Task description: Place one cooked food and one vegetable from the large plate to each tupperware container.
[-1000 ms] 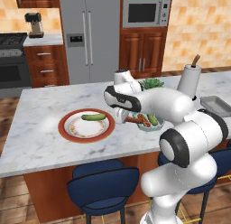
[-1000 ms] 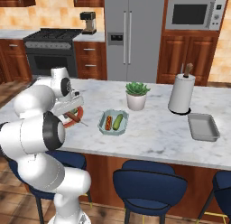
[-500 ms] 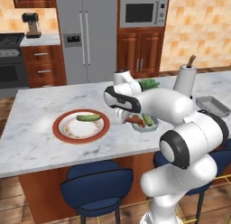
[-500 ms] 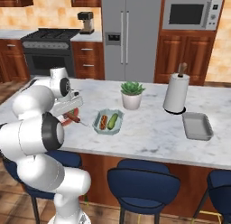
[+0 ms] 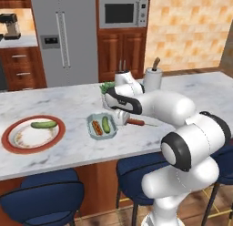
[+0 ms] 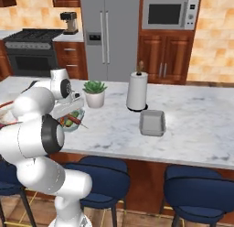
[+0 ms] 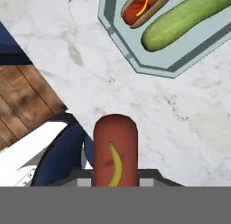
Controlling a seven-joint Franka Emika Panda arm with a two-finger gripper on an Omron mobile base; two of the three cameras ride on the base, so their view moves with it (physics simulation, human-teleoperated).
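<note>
One reddish-brown sausage (image 7: 114,148) (yellow mustard stripe) clamped in the gripper (image 7: 115,180).

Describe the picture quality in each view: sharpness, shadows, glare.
Left base view: even, flat lighting, soft rendering, only faint shadow under the teal container and large plate. Right base view: similarly soft; the grey container shows mild shading inside. Hand view: the sausage in the gripper looks large and slightly blurred; marble veins sharp, no glare.
</note>
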